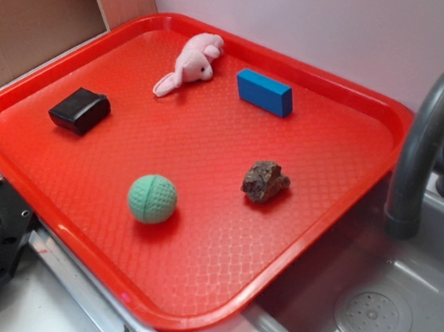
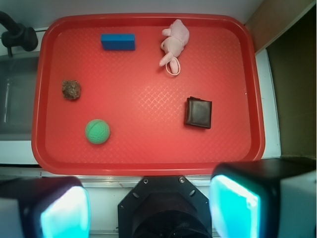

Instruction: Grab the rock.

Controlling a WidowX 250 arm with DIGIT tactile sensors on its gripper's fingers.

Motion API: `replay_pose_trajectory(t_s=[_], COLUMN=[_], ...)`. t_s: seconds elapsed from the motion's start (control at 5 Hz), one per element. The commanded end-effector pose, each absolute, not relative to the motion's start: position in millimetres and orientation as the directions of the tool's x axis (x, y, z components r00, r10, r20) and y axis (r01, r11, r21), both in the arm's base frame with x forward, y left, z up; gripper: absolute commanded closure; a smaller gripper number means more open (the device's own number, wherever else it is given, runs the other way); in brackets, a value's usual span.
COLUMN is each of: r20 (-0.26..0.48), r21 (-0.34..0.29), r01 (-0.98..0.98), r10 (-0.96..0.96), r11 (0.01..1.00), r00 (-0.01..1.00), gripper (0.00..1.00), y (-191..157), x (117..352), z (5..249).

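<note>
Wrist view: gripper [image 2: 148,208] wide open, empty, high above tray [image 2: 148,153]. Rock [image 2: 71,89] near tray's sink-side edge, beyond green ball [image 2: 97,131]. Best: centre over rock, descend straight, avoid ball.

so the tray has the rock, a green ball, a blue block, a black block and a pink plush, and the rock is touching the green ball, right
Not quite. The rock and the green ball lie apart, with bare red tray between them; the exterior view shows the gap plainly, and the wrist view agrees. The rest holds: the blue block, black block and pink plush are all on the tray.
</note>
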State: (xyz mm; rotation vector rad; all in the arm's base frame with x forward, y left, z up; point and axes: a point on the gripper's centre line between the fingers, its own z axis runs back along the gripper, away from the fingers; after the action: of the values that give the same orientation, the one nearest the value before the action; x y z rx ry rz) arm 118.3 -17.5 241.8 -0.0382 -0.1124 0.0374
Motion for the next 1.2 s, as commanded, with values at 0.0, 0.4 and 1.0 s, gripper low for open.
replay_pose_trajectory(t_s=[0.0,0.4,1.0], r20=[0.111,0.120,-0.007], r21=[-0.040,0.089,0.178], r01=[-0.035,0.331,0.666], r10=[0.039,-0.340,-0.676], r11=[0.999,0.940,0.725], r00=[0.993,0.933,0.737], gripper=[0.00,0.00,0.00], y=[-17.5,-41.3,-112.1], x=[118.3,160.7,217.6], z=[241.8,218.6,163.1])
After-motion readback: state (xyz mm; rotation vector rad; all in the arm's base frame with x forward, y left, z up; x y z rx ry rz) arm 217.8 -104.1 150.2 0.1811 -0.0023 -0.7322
